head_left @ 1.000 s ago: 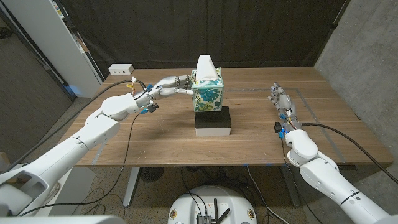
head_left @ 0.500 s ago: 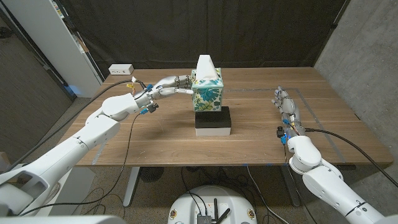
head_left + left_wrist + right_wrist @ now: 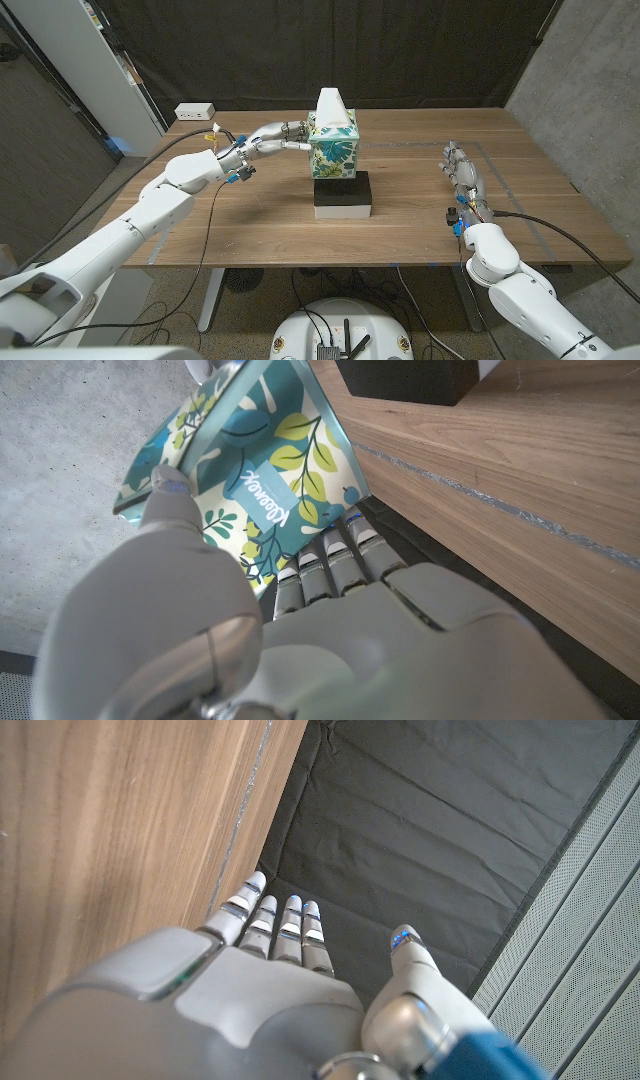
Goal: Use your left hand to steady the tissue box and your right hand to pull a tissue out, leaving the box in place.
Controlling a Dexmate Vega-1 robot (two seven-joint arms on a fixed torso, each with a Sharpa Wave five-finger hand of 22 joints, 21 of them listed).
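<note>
The tissue box [image 3: 334, 148] has a teal leaf pattern and is held in the air, higher than a black block [image 3: 343, 194] at the table's middle. A white tissue [image 3: 332, 103] sticks up from its top. My left hand [image 3: 272, 136] holds the box by its left side, and the left wrist view shows the fingers [image 3: 330, 555] touching the box [image 3: 250, 470]. My right hand [image 3: 460, 168] is at the right of the table, well away from the box, with its fingers straight and nothing in it. In the right wrist view the fingers [image 3: 275, 920] reach out beside the wooden table [image 3: 110, 830].
A white power strip [image 3: 195, 111] lies at the table's far left corner. Tape lines [image 3: 500, 175] mark the table near the right hand. A black curtain [image 3: 330, 50] hangs behind the table and a white cabinet [image 3: 90, 70] stands at the left.
My right hand has drawn back a little toward the near edge of the table. The left hand and the tissue box have not moved.
</note>
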